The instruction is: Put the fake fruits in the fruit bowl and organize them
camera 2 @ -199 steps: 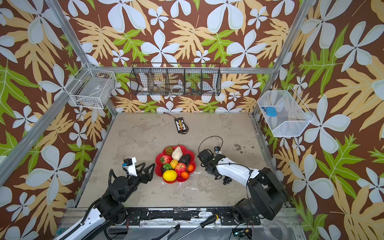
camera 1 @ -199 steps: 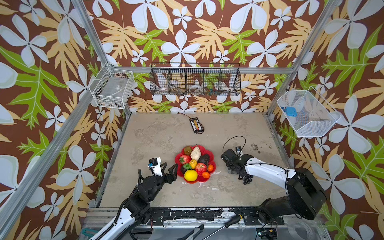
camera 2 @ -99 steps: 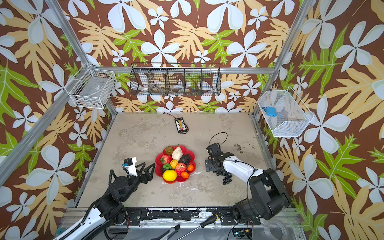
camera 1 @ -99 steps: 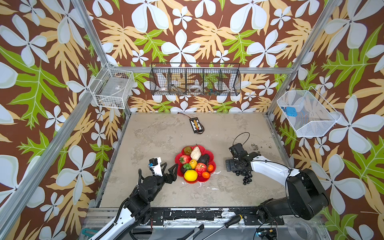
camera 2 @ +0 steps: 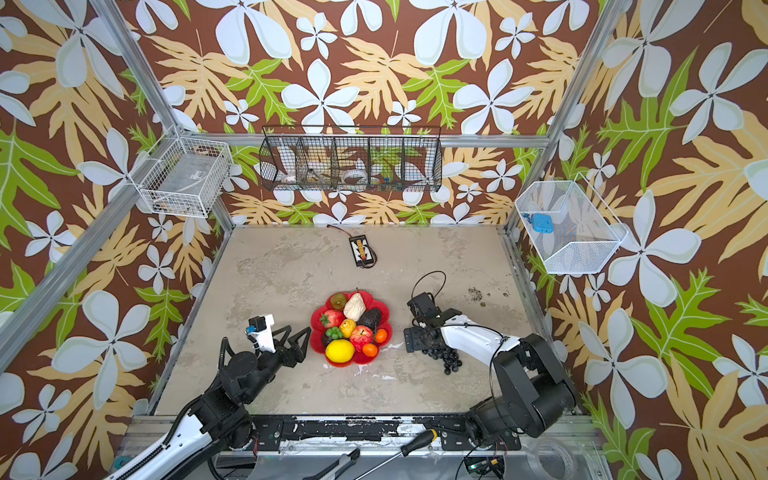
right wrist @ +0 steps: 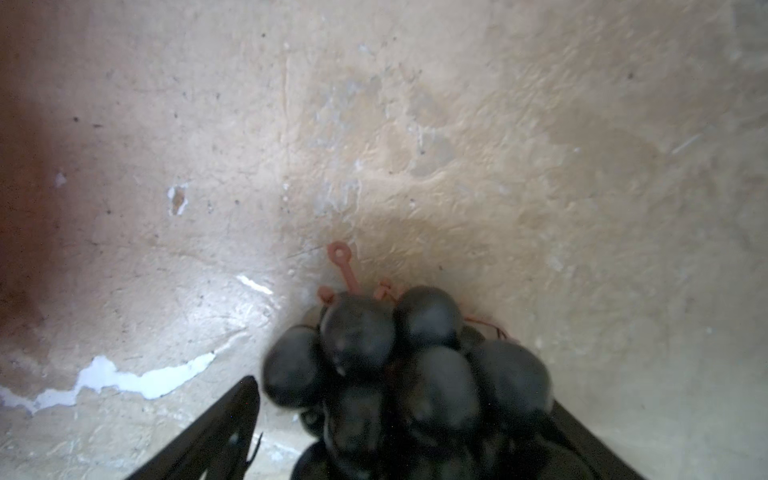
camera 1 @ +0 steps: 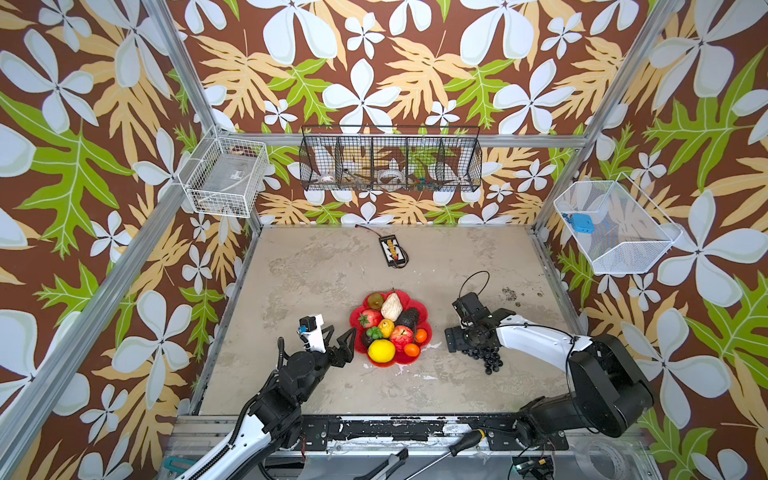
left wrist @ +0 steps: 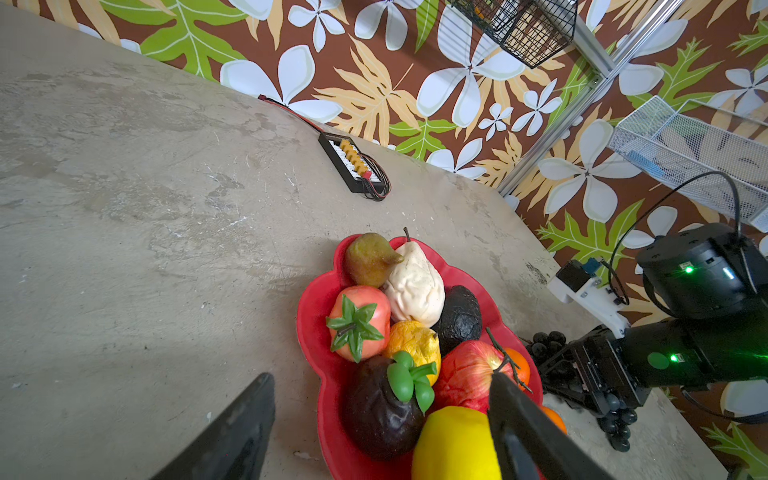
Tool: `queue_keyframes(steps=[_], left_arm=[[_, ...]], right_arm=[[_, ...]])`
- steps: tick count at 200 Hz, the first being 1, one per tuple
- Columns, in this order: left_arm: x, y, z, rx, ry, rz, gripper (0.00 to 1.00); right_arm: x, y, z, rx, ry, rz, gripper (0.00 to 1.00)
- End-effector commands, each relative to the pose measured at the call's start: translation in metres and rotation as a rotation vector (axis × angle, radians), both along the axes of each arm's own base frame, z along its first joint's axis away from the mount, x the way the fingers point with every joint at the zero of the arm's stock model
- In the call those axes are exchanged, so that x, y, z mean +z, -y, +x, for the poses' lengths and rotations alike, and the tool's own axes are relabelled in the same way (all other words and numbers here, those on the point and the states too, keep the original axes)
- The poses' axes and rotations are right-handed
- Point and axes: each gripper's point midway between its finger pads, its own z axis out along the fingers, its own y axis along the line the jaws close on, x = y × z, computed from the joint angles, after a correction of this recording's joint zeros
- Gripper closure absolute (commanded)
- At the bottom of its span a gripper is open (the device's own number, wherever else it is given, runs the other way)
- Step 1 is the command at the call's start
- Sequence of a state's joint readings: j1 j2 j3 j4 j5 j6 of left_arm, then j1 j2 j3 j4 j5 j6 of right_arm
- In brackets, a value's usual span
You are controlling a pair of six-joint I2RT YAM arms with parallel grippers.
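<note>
The red flower-shaped fruit bowl (camera 1: 354,319) (camera 2: 316,329) (left wrist: 311,316) sits front of centre, holding several fake fruits: yellow lemon (camera 1: 381,350), red apple (camera 1: 401,336), beige pear (camera 1: 391,306), avocado (camera 1: 409,318) and two small oranges (camera 1: 421,335). A dark grape bunch (camera 1: 489,360) (camera 2: 448,358) (right wrist: 415,374) lies on the table right of the bowl. My right gripper (camera 1: 471,343) (right wrist: 403,392) points down over it, open, fingers either side of the grapes. My left gripper (camera 1: 340,340) (left wrist: 380,376) hovers open at the bowl's left rim, holding nothing.
A black device with a cable (camera 1: 392,251) lies near the back wall. Wire baskets hang at the back (camera 1: 390,160), left (camera 1: 226,176) and right (camera 1: 615,226). A screwdriver (camera 1: 453,451) rests on the front rail.
My right gripper has shifted slightly left, toward the bowl, and come down over the grape bunch, with its jaws a little narrower. The left arm has not moved.
</note>
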State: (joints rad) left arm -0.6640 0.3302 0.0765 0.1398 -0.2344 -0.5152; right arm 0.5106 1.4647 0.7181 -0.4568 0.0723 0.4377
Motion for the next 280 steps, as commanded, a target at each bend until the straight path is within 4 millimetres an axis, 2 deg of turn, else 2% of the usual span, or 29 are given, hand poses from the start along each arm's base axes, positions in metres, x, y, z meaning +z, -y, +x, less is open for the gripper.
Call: queue_keyframes(steps=[1,51,84,136,199,237,258,280], left_arm=[[0.007,0.001,0.001,0.0,0.024,-0.015,0.19],[0.007,0.0,0.001,0.002,0.025,-0.015,0.19],[0.007,0.0,0.001,0.002,0.025,-0.015,0.19],[0.007,0.0,0.001,0.004,0.025,-0.013,0.19],[0.007,0.0,0.001,0.002,0.025,-0.014,0.19],[0.007,0.0,0.001,0.002,0.025,-0.013,0.19],[0.007,0.0,0.001,0.002,0.025,-0.014,0.19],[0.007,0.0,0.002,0.004,0.025,-0.013,0.19]], right_arm=[[-0.005,0.004,-0.005,-0.025,-0.015,-0.026,0.16],[0.004,0.004,0.002,-0.027,0.044,-0.036,0.41],[0.014,-0.005,0.006,-0.014,0.09,0.026,0.53],[0.023,-0.014,0.009,-0.006,0.125,0.089,0.58],[0.057,-0.03,0.018,0.018,0.246,0.214,0.62],[0.089,-0.039,0.026,0.046,0.342,0.286,0.62],[0.118,-0.039,0.032,0.047,0.43,0.317,0.61],[0.154,-0.049,0.036,0.077,0.505,0.386,0.61]])
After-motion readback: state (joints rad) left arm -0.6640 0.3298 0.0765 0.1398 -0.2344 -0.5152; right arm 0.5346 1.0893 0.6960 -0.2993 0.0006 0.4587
